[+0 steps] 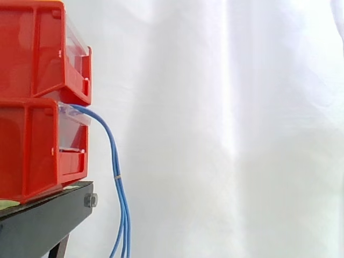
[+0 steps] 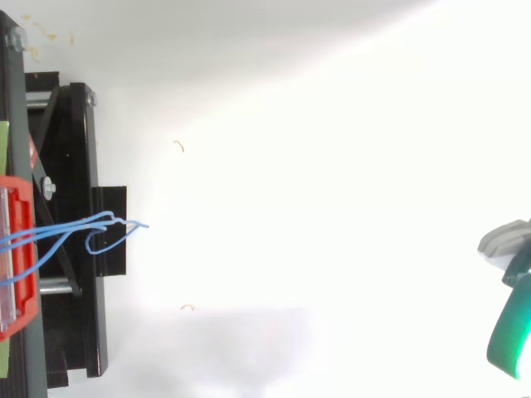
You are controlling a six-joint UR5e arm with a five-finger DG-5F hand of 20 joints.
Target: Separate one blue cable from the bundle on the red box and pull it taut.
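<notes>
A bundle of thin blue cables (image 1: 115,161) comes out of the front of the lower red bin (image 1: 29,150) and hangs down past the stand's edge, bound by a small yellow tie (image 1: 117,176). From above, the blue cables (image 2: 93,233) fan out from the red bin (image 2: 20,249) and loop over the black stand. My hand (image 2: 509,332) is at the far right edge of the top view, well away from the cables and touching nothing.
A second red bin (image 1: 37,48) is stacked on the lower one. Both rest on a black stand (image 1: 43,221) with a bolt at its corner. A white curtain hangs behind, and the white floor (image 2: 315,207) lies between the stand and my hand.
</notes>
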